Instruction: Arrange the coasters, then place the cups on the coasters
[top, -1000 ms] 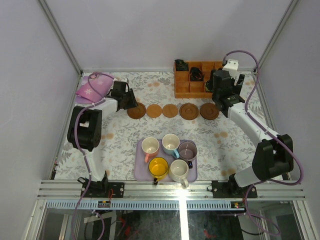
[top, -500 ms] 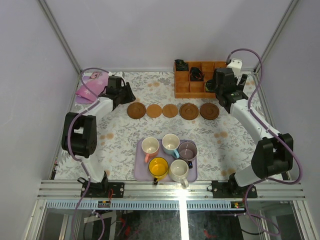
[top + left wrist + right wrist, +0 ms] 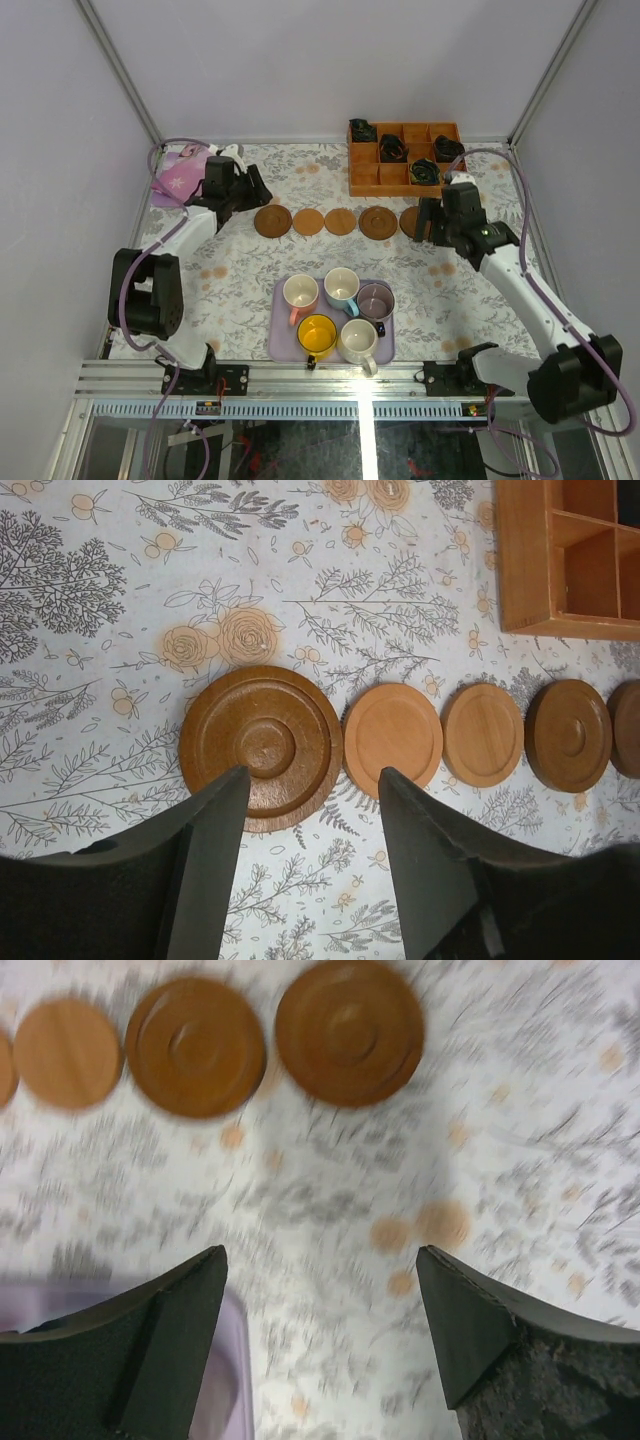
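Five brown coasters lie in a row across the cloth: a dark ringed coaster at the left, then a lighter coaster, a third coaster, a fourth coaster, and the rightmost coaster. The cups stand on a lavender tray: cream cup with pink handle, light blue cup, purple cup, yellow cup, cream-white cup. My left gripper hangs open just left of the row, holding nothing. My right gripper is open beside the rightmost coaster, holding nothing.
An orange-brown compartment box with dark items stands at the back right, its corner also in the left wrist view. A pink cloth lies at the back left. The tray's corner shows in the right wrist view.
My right arm swung back from the box toward the near side, its jaws narrowing a little. My left gripper drew back from the left coaster and its jaws widened.
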You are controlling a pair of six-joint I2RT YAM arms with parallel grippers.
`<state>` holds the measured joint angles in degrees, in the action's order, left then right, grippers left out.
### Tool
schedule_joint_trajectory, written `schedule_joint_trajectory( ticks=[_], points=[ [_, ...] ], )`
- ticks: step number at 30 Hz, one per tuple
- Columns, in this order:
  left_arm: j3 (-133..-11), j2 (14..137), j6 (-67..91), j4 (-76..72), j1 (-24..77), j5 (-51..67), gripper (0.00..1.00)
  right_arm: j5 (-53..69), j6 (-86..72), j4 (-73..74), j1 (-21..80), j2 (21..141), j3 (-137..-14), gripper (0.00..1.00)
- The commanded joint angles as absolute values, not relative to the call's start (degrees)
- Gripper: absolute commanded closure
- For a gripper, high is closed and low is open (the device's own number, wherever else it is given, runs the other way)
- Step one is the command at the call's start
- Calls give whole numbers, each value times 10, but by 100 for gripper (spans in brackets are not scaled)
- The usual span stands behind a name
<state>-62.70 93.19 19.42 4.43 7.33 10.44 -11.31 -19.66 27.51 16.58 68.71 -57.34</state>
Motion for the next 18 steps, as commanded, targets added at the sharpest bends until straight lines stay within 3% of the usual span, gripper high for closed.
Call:
schedule_joint_trajectory(
  ticks=[1,12,18],
  points=[
    [-608,899,191,3,70,125,45,-24,-219,362,214,618,-539,17],
    [-587,869,183,8,115,127,41,135,-254,432,283,508,-465,19],
    [-579,867,183,14,137,121,40,161,-269,424,321,474,-434,16]
  ],
)
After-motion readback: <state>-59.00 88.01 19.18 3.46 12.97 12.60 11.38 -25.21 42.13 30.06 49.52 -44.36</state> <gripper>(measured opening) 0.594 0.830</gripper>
